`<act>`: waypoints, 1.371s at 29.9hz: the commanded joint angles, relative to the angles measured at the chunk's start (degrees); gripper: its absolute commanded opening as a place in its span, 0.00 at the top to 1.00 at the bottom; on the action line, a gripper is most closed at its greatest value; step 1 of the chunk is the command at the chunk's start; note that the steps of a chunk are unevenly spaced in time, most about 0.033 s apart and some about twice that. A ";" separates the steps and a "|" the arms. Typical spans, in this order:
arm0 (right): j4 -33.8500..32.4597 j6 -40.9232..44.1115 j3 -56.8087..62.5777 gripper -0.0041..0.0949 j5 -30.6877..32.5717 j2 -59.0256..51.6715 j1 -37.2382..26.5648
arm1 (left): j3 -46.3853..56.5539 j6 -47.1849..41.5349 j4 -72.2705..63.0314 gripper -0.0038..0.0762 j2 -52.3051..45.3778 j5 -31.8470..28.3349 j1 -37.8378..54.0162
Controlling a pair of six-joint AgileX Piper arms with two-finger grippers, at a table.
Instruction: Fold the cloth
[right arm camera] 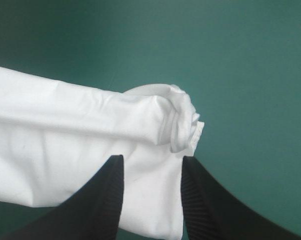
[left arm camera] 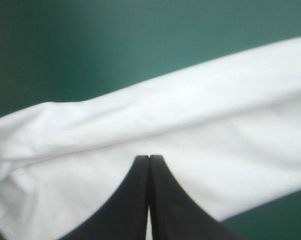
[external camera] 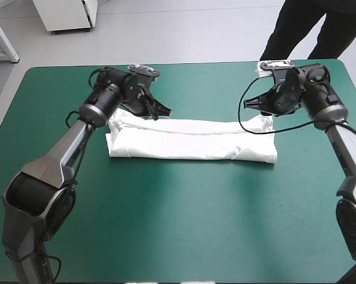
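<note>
The white T-shirt [external camera: 190, 142] lies folded into a long narrow band across the middle of the table. My left gripper [external camera: 165, 111] is well above the band's far edge near its left end. In the left wrist view that gripper [left arm camera: 149, 157] has its black fingers pressed together above the T-shirt [left arm camera: 190, 115], with nothing between them. My right gripper [external camera: 258, 106] is at the band's far right corner. In the right wrist view the right gripper [right arm camera: 153, 159] is partly open, with the bunched corner of the T-shirt [right arm camera: 183, 120] just ahead of its fingertips and cloth lying between them.
Bare teal-green cover [external camera: 184, 225] stretches from the band to the table's near edge, with more on either side of the band. A narrower strip of cover lies between the band and the far edge.
</note>
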 commanded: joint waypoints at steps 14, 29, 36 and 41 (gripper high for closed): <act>-0.80 0.21 -1.72 0.61 0.48 -5.54 -0.48 | -1.87 -7.43 -1.51 0.98 4.33 -5.42 -9.99; 1.13 0.66 -1.72 0.61 1.77 -6.14 -1.29 | -1.87 -7.76 -1.61 0.98 11.22 -5.31 -9.99; 16.36 -4.10 1.81 0.61 1.80 -6.13 -12.53 | -1.87 -7.76 -2.27 0.98 11.71 -5.31 -9.99; 28.75 -13.20 10.80 0.55 2.22 -6.13 -20.35 | -1.87 -7.45 -2.69 0.98 11.71 -5.33 -9.99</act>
